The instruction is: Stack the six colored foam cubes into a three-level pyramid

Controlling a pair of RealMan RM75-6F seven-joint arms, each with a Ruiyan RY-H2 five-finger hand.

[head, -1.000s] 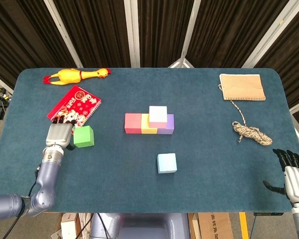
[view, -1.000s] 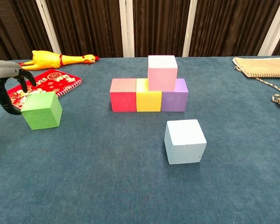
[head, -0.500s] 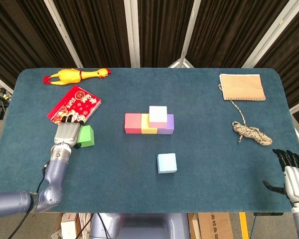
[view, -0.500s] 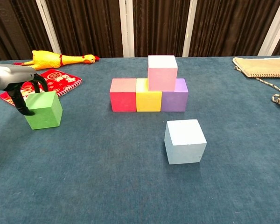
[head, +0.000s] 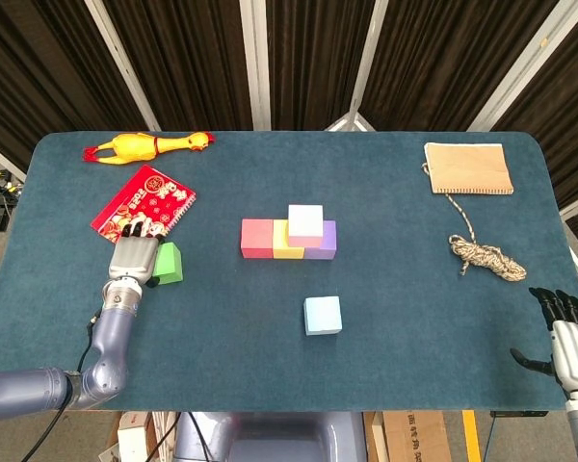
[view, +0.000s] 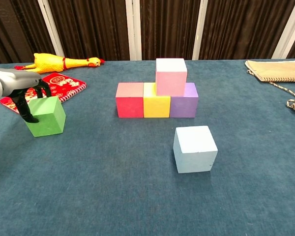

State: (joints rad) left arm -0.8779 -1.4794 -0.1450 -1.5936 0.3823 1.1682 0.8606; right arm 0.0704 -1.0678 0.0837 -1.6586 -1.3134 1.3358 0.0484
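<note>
Left hand (head: 132,258): lowered over the green foam cube (view: 46,116), dark fingers (view: 25,110) draped down the cube's near-left side and top edge, touching it; whether they clamp it firmly cannot be told. The cube sits on the dark teal felt surface (head: 222,337).

Red patterned booklet (head: 144,201): just beyond the fingertips. Yellow rubber chicken toy (head: 146,145): further beyond, at the far edge.

Row of red foam cube (view: 130,100), yellow foam cube (view: 156,101) and purple foam cube (view: 185,101): well to the right of the left fingers, sides touching. Pale pink foam cube (view: 171,76): on top of that row, straddling the yellow and purple ones.

Light blue foam cube (view: 194,149): alone, nearer the robot than the row.

Right hand (head: 563,327): at the near right edge, fingers spread apart, holding nothing. Tan cloth notebook (head: 468,168) and coiled braided rope (head: 486,256): beyond those fingers.
</note>
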